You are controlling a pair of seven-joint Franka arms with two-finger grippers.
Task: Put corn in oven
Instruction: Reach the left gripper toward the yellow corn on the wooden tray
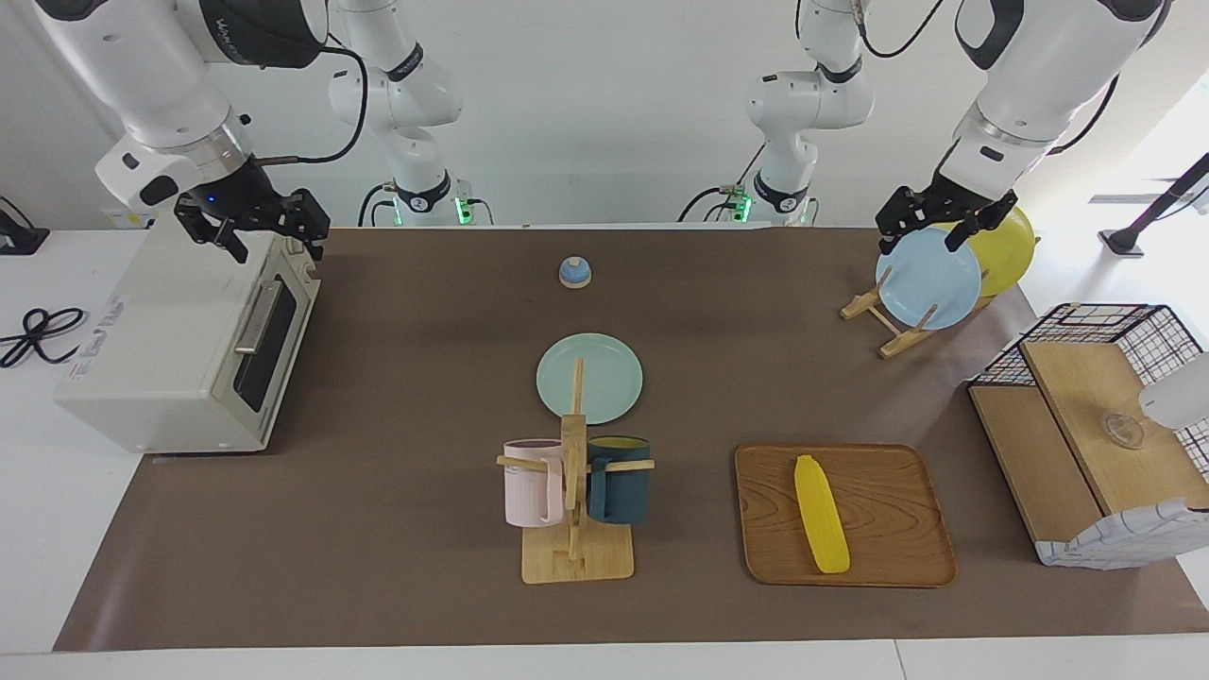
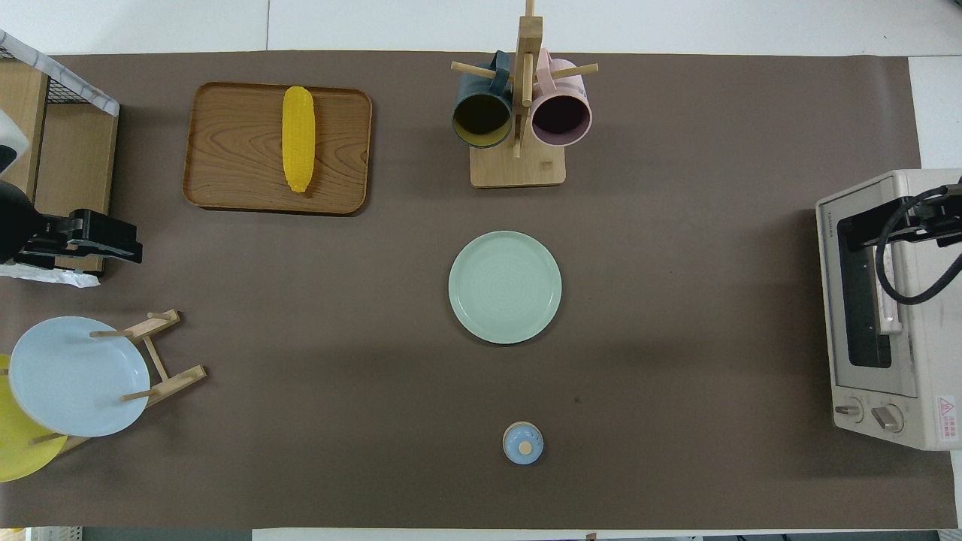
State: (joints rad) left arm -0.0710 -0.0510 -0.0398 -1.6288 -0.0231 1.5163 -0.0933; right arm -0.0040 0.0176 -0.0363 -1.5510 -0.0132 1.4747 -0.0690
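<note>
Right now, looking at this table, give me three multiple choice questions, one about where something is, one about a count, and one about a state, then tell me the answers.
1. Where does the corn lie?
A. On the wooden tray
B. On the green plate
C. In the oven

2. How many mugs hang on the mug rack?
A. One
B. Two
C. Three

3. How does the oven's door stand?
A. Shut
B. Fully open
C. Taken off

Answers:
1. A, the yellow cob rests crosswise on the tray at the left arm's end of the table.
2. B, a pink mug and a dark blue mug hang on the rack's pegs.
3. A, the dark glass door lies flush with the oven's front, its bar handle against it; the right gripper is over the oven and the left gripper by the wooden shelf box.
</note>
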